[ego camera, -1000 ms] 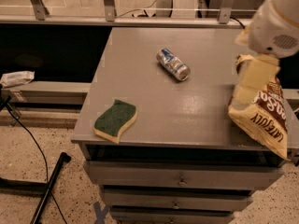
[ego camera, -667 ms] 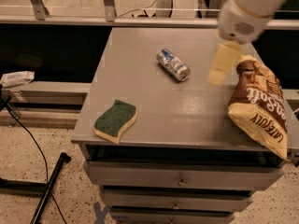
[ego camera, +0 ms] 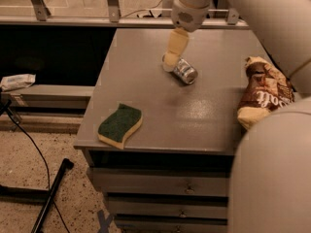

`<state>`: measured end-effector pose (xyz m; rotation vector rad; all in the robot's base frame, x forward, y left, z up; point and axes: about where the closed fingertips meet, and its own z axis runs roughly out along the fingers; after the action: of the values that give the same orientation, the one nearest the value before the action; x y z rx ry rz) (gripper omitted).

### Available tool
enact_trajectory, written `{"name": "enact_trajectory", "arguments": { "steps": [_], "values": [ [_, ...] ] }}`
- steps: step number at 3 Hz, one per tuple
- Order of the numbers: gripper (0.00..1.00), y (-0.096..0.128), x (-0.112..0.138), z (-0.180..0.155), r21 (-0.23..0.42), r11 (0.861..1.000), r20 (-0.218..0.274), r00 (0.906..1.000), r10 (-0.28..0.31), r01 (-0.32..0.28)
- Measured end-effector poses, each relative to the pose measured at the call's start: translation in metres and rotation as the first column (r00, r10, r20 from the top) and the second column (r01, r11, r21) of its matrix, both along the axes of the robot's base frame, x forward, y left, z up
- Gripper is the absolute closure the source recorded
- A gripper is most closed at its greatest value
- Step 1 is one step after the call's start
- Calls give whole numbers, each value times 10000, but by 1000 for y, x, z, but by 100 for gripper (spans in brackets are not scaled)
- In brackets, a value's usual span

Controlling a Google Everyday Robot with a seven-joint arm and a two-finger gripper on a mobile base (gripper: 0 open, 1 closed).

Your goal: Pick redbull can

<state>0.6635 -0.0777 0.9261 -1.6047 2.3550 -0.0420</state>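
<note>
The redbull can point(ego camera: 183, 72) lies on its side near the middle back of the grey table point(ego camera: 194, 115), its shiny silver end facing front right. My gripper point(ego camera: 172, 56) hangs from the white arm coming in at the top. Its cream fingers point(ego camera: 176, 45) are still above the far left end of the can and hide that end.
A green and yellow sponge point(ego camera: 120, 124) lies at the table's front left. A brown-and-cream snack bag point(ego camera: 262, 92) lies at the right edge. My arm's white housing point(ego camera: 272, 174) fills the lower right. Drawers point(ego camera: 165, 183) sit below the tabletop. A black cable point(ego camera: 34, 144) runs over the floor at left.
My gripper has swung left from beside the snack bag to the can's far end. The view has not shifted, and the can is still in the same place.
</note>
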Motion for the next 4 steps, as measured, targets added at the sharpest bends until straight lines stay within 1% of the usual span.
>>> {"name": "enact_trajectory", "arguments": {
  "steps": [1, 2, 3, 4],
  "values": [
    [0, 14, 38, -35, -227, 9923, -224, 9922, -1224, 1219],
    [0, 15, 65, -66, -425, 9715, -344, 9715, -2347, 2332],
    [25, 18, 83, -88, -551, 9515, -420, 9514, -3050, 3026],
    [48, 22, 90, -94, -512, 9477, -457, 9472, -3174, 3151]
  ]
}}
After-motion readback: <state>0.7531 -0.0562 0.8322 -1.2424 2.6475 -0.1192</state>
